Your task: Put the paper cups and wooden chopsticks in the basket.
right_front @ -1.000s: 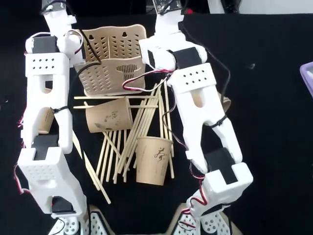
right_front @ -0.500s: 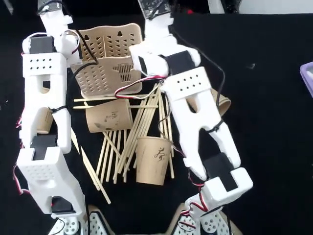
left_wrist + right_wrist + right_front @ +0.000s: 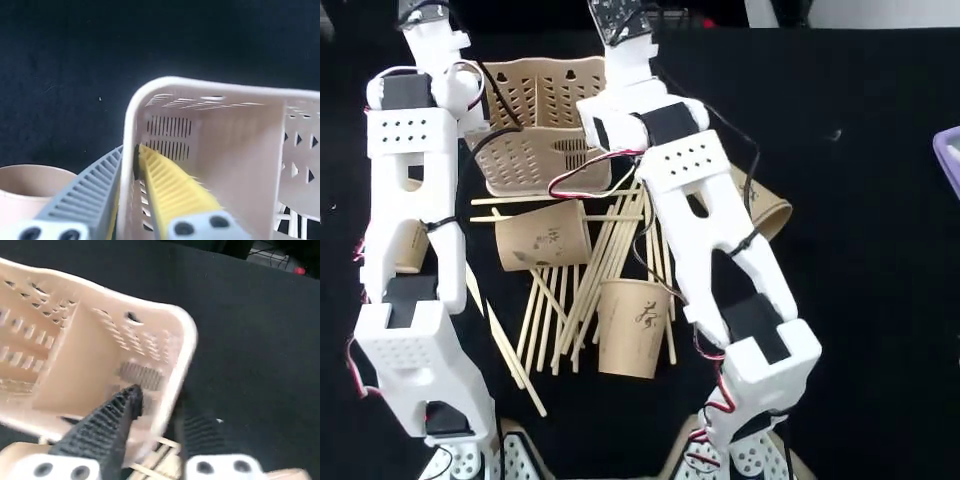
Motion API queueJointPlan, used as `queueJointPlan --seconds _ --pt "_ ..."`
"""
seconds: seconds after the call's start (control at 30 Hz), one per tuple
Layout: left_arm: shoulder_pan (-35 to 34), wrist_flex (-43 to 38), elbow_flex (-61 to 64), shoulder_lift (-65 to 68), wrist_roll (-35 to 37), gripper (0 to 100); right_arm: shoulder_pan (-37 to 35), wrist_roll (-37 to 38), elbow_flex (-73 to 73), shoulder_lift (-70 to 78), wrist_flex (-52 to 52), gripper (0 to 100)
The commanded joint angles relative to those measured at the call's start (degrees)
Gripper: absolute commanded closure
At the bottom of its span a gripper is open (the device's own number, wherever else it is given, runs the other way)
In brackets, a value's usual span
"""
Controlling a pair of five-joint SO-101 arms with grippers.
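The tan perforated basket stands at the back of the table between my two arms. My left gripper is shut on its left wall, grey finger outside and yellow finger inside. My right gripper is closing on the wall at the opposite corner, with one black finger inside. Wooden chopsticks lie scattered in front of the basket. One paper cup lies on its side on them, and another lies nearer the front. A third cup sits under the left arm, and one more lies beside the right arm.
The table is covered in black cloth, with open room on the right half. A purple object pokes in at the right edge. Both arms reach over the pile from the front.
The right arm has swung left at the basket's right side. The basket has barely moved. The left arm has hardly moved.
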Motion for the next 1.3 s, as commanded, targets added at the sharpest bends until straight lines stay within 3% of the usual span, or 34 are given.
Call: queueJointPlan --seconds 0.0,0.27,0.6,1.07,1.27 --pt "-0.5 3.2 -0.4 -1.1 0.2 97 -0.2 0.4 -0.3 -3.0 1.6 99.0" --pt "0.0 11.2 -1.9 -1.7 -3.6 97 0.0 0.4 -0.2 -8.2 8.4 98.8" --pt "-0.1 22.2 -12.9 -1.1 -4.0 97 0.1 0.4 -1.5 -8.7 17.1 98.8" --pt "0.0 23.1 -13.1 -1.1 -4.0 97 -0.1 0.5 1.6 -18.5 19.0 98.8" --pt "0.0 22.4 -13.8 -1.0 -4.0 97 0.1 0.5 5.9 -17.5 11.4 98.8"
